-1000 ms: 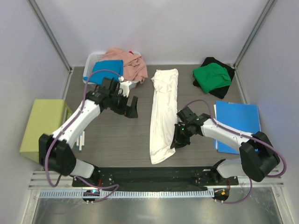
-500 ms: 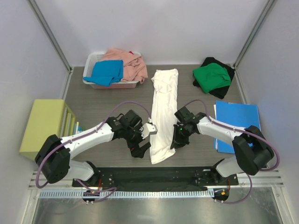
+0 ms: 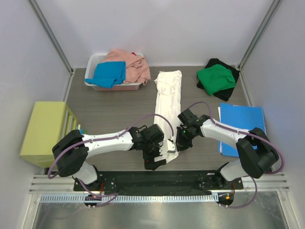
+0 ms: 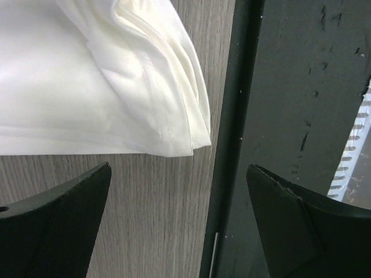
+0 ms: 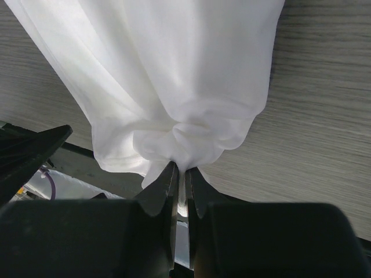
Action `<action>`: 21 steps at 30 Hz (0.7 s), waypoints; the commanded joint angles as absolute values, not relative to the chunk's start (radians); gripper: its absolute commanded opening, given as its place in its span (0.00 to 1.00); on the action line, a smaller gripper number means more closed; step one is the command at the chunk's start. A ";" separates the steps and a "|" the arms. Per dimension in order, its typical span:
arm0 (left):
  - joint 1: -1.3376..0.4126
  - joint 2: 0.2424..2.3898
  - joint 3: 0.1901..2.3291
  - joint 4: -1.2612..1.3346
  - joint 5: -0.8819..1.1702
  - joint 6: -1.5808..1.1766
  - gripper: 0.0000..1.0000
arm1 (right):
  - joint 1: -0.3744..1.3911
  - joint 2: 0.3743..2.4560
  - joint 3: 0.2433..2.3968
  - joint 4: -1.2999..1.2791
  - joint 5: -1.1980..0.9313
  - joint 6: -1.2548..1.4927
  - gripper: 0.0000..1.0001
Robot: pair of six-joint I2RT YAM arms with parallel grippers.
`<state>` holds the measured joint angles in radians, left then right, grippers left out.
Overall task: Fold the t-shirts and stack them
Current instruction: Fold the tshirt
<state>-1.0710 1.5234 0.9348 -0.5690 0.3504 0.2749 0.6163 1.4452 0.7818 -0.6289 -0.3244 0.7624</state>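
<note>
Two grippers work the near end of the white t-shirt [image 3: 167,107], which lies as a long folded strip down the middle of the table [image 3: 114,107]; the right gripper [image 5: 181,176] has its jaws pinched almost together on a bunched wad of cloth at the shirt's near right edge, the fabric gathered into a knot right at the tips; the left gripper [image 4: 177,174] hovers at the shirt's near end with jaws spread wide, gripping nothing; the layered hem corner lies on the wood just ahead of its fingers, beside the black base strip [image 4: 290,87]; off the shirt's far right, a green t-shirt [image 3: 217,78] sits folded on a black t-shirt [image 3: 234,71]; off its far left, a bright blue t-shirt [image 3: 109,73] and a salmon pink t-shirt [image 3: 132,64] heap in the white basket [image 3: 90,64]; a blue folder [image 3: 244,123] lies flat to the shirt's right, beyond the right arm.
</note>
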 commanded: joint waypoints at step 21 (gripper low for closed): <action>-1.115 1.646 0.927 -0.376 0.293 0.176 0.99 | 0.586 1.434 0.793 -0.606 -0.359 0.753 0.13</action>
<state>-1.1107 1.6318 0.9531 -0.4385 0.3088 0.2085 0.5972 1.4452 0.7818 -0.6277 -0.3435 0.7616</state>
